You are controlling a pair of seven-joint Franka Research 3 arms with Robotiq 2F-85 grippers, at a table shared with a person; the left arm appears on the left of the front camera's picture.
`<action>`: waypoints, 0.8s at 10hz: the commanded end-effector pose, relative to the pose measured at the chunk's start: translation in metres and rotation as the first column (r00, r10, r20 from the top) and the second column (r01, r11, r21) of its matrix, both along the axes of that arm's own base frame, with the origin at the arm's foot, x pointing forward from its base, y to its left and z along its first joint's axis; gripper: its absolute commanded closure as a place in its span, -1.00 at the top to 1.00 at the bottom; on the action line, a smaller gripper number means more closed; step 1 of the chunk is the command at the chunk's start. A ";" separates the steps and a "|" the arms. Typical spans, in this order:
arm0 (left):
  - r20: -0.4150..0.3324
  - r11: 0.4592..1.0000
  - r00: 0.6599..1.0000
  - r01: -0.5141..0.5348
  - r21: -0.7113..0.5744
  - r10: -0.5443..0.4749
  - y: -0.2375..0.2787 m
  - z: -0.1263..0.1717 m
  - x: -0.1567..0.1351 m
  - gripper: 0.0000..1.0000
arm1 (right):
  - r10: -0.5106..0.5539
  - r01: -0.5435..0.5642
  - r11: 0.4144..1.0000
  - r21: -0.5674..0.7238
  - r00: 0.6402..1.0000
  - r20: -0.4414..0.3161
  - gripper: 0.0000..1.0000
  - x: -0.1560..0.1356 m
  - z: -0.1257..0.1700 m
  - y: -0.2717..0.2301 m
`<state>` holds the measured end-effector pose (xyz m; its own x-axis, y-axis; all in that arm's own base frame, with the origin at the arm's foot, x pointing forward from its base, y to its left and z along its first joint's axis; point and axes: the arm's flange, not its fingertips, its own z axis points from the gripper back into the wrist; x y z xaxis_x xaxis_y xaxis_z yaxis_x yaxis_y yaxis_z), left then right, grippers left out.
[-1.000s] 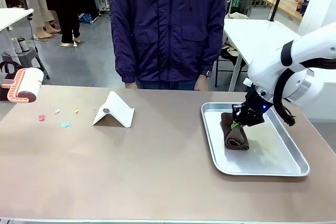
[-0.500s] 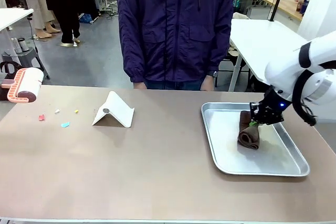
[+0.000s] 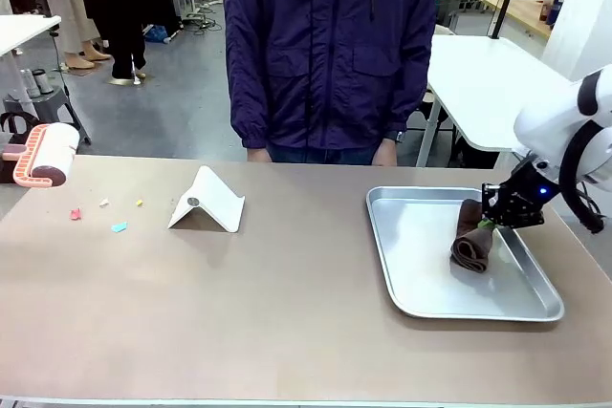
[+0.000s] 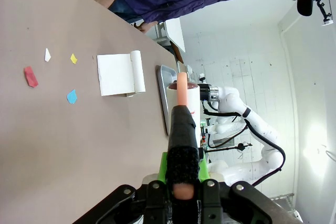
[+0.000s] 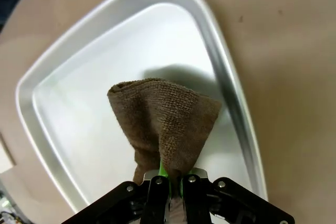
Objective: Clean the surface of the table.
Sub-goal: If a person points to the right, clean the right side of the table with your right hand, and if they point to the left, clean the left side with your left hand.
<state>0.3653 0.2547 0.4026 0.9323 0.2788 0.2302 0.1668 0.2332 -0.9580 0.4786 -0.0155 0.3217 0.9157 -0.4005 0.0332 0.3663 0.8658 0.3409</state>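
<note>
On the right side of the table (image 3: 287,332) we see the right gripper (image 3: 490,224) pinched tight on the upper end of a brown cloth (image 3: 469,244). The cloth hangs in loose folds over the far right part of the metal tray (image 3: 402,298), and we cannot tell whether its lower end touches the tray floor. From the right wrist view the cloth fans out from between the green pads and casts a shadow on the tray. The tray lies flat on the table's beige-brown top, near its right end. Well apart from it, left of the middle, stands a folded white card (image 3: 208,200) like a small tent. Farther left a few coloured paper scraps (image 3: 119,227) lie scattered on the bare top. At the far left edge a lint roller (image 3: 46,152) with a pink handle hovers above the table. The left wrist view shows the left gripper (image 4: 180,129) clamped on that handle. A person (image 3: 330,45) in a dark purple jacket stands at the far side, hands down by the table edge
</note>
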 end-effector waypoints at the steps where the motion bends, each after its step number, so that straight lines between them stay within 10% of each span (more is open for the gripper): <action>1: -0.012 1.000 1.000 -0.002 -0.004 0.002 0.000 0.004 -0.001 -0.67 | 0.033 -0.043 0.982 0.186 0.998 0.057 -1.00 -0.009 0.006 -0.007; 4: -0.012 1.000 1.000 -0.002 -0.004 0.002 0.000 0.004 -0.001 -0.67 | 0.078 -0.146 0.821 0.553 0.986 0.146 -1.00 -0.014 0.022 -0.019; 8: -0.012 1.000 1.000 -0.002 -0.004 0.002 0.000 0.004 -0.001 -0.67 | 0.087 -0.224 0.433 0.873 0.974 0.207 -1.00 -0.027 0.034 -0.054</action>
